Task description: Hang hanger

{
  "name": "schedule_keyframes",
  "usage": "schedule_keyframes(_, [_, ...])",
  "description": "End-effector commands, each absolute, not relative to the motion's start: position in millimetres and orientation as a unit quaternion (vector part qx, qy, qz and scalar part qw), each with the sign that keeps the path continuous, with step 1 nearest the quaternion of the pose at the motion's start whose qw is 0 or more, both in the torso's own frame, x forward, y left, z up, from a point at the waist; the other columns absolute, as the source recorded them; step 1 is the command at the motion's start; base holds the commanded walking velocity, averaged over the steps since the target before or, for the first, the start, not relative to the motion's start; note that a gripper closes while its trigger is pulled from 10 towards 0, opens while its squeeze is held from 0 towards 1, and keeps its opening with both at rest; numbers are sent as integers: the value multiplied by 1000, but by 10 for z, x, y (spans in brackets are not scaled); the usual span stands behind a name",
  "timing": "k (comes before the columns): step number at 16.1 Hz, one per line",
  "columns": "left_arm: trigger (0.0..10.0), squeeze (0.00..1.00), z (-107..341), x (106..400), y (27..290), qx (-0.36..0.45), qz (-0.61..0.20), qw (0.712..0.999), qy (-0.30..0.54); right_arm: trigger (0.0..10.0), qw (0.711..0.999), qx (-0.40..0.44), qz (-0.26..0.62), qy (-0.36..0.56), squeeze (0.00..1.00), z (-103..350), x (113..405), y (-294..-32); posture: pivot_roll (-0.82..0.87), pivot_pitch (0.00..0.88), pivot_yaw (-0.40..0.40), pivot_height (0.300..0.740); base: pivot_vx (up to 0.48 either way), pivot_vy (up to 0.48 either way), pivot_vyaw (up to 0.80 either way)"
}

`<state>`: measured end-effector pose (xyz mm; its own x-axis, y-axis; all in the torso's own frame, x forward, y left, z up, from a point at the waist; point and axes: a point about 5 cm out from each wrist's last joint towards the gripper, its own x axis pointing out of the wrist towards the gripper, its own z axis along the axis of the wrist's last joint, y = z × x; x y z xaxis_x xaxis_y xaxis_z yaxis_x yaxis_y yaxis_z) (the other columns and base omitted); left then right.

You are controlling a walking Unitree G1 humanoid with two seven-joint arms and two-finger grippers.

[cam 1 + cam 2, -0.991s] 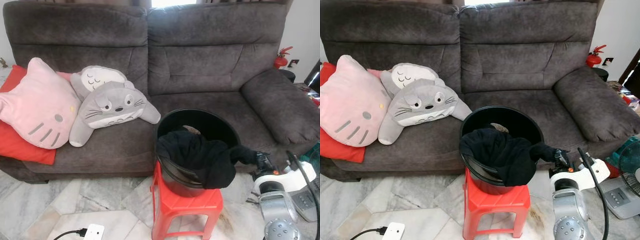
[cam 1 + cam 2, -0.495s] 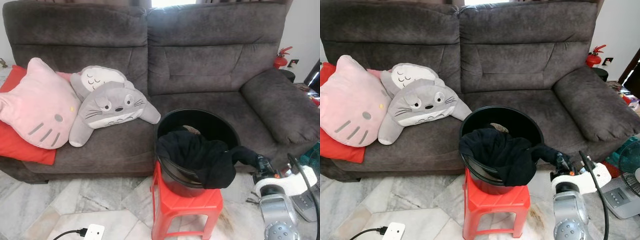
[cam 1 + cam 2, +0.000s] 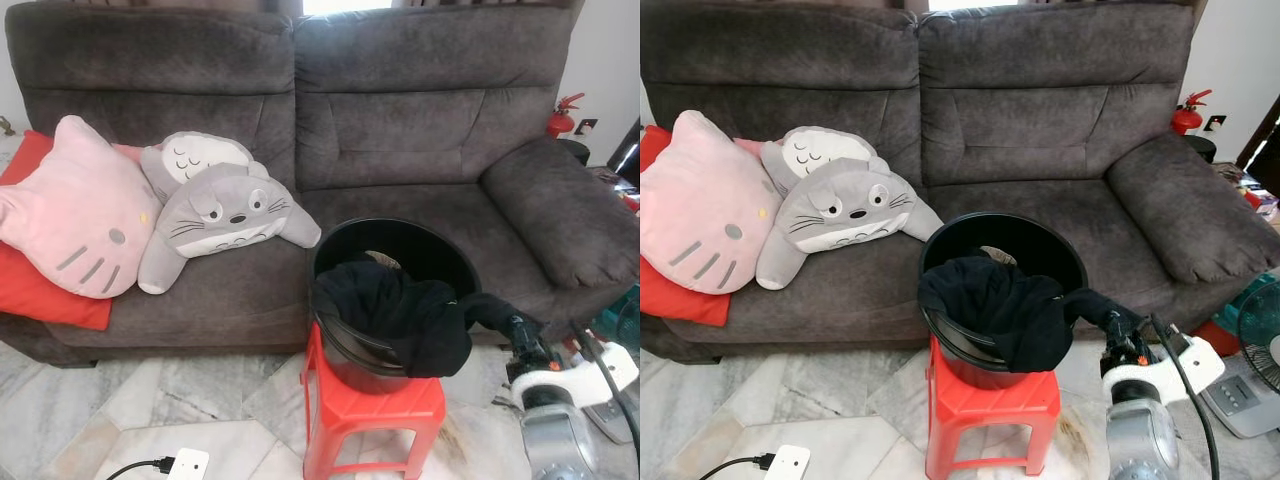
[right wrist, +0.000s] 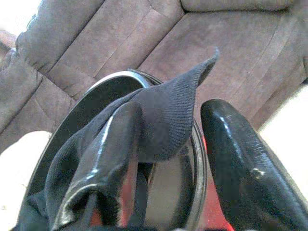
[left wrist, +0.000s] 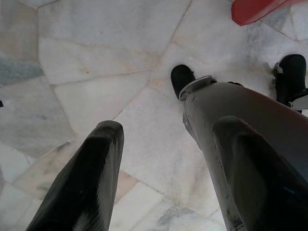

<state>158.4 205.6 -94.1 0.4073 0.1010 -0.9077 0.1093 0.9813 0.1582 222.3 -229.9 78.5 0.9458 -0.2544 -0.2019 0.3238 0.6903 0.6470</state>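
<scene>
One black knitted garment (image 3: 400, 310) drapes over the round black plastic tub (image 3: 440, 255) on a red plastic stool (image 3: 375, 410).
The right gripper (image 4: 168, 159) is open at the garment's edge; the left gripper (image 5: 163, 178) hangs spread above marble floor (image 5: 96, 62).

Black garment (image 3: 1095, 303) stretched further right.

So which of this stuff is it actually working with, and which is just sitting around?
In use:
- black garment, draped over the bucket's rim
- black bucket on the red stool
- right gripper, open at the garment

Lying about:
- sofa
- pink cat cushion
- grey plush
- fire extinguisher
- fan
- left gripper, idle over the floor
</scene>
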Motion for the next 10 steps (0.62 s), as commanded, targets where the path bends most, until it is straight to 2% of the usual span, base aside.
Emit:
schedule_keyframes(1, [10000,0,-954,1544,2078,98,-2,828,552,10000,936,320,-139,39,1000,865,2182,-2255,-210,0,-21,740,0,0,0])
schedule_keyframes(5, [10000,0,-953,1545,2081,99,-2,828,552,10000,964,229,-134,26,1000,1018,2003,-2235,-218,0,-23,740,0,0,0])
schedule_keyframes(6, [10000,0,-952,1547,2080,100,-4,828,552,10000,975,175,-137,16,1000,1120,1884,-2240,-225,0,-23,740,0,0,0])
schedule_keyframes(8, [10000,0,-950,1554,2078,101,-5,828,551,10000,990,69,-121,9,1000,1234,1828,-2208,-228,0,-24,740,0,0,0])
schedule_keyframes(9, [10000,0,-949,1557,2078,101,-5,828,551,10000,992,44,-117,-4,643,1296,1842,-2187,-228,0,-24,740,0,0,0])
schedule_keyframes(10, [10000,0,-948,1559,2078,101,-5,828,551,10000,994,-17,-108,-26,0,1394,1875,-2174,-226,0,-26,740,0,0,0])
